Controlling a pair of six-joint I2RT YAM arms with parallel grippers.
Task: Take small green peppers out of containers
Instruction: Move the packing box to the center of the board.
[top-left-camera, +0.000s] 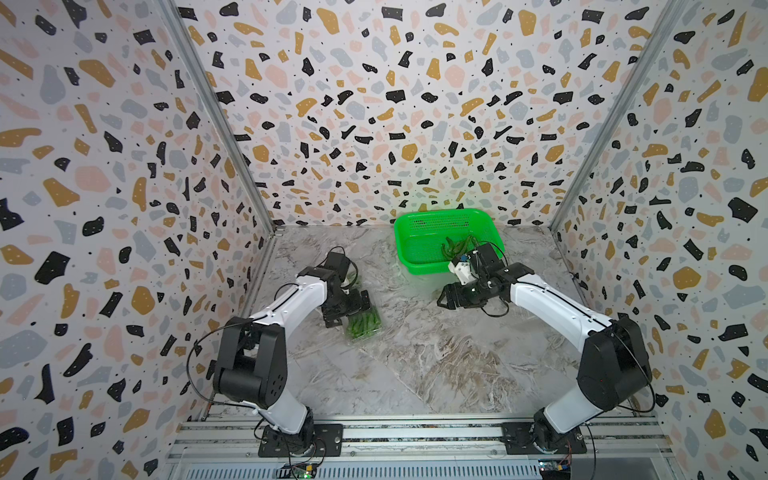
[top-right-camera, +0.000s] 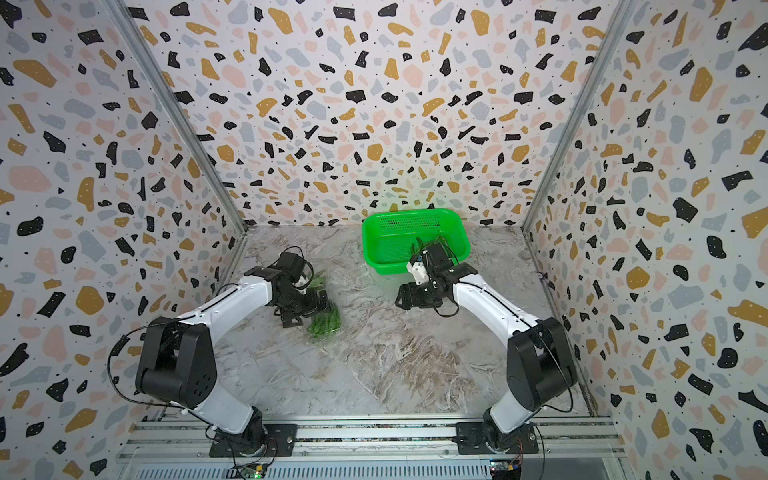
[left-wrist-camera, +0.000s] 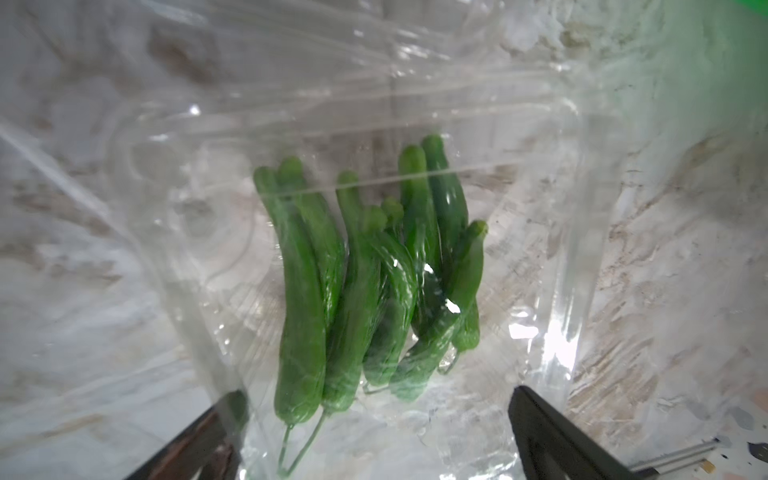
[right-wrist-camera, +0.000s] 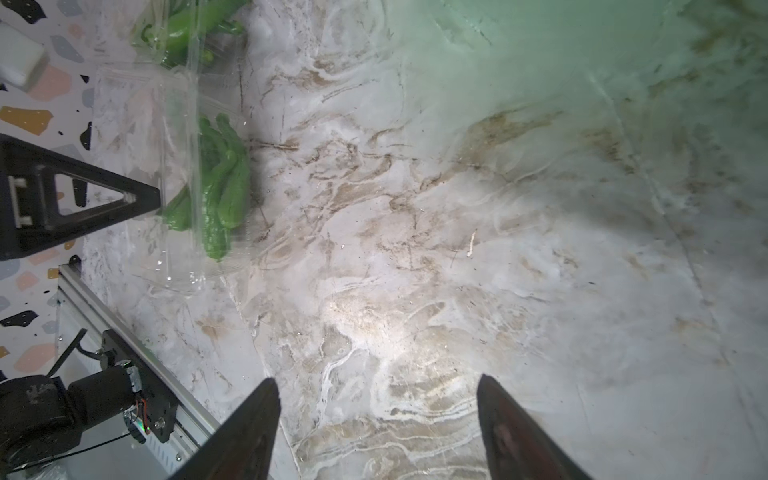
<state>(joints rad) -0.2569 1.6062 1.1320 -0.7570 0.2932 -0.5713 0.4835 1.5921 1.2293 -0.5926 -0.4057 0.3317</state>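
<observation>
A clear container (top-left-camera: 365, 328) of small green peppers (top-left-camera: 362, 322) lies on the table at the left. My left gripper (top-left-camera: 348, 309) stands open at its near end. In the left wrist view its jaws stand wide on either side of that container (left-wrist-camera: 187, 208), with the peppers (left-wrist-camera: 303, 311) lying side by side under the plastic. The gripper (left-wrist-camera: 376, 395) has one finger showing through the plastic; whether the fingers touch the box I cannot tell. My right gripper (top-left-camera: 444, 298) hangs open and empty over bare table in front of the basket, as the right wrist view also shows of this gripper (right-wrist-camera: 376, 386).
A bright green perforated basket (top-left-camera: 415, 253) at the back holds several loose peppers (top-left-camera: 457, 246). Behind the left wrist, more peppers (top-left-camera: 354, 277) show in a second clear box (right-wrist-camera: 178, 29). A faint green sheen lies just in front of the basket. Patterned walls close in three sides.
</observation>
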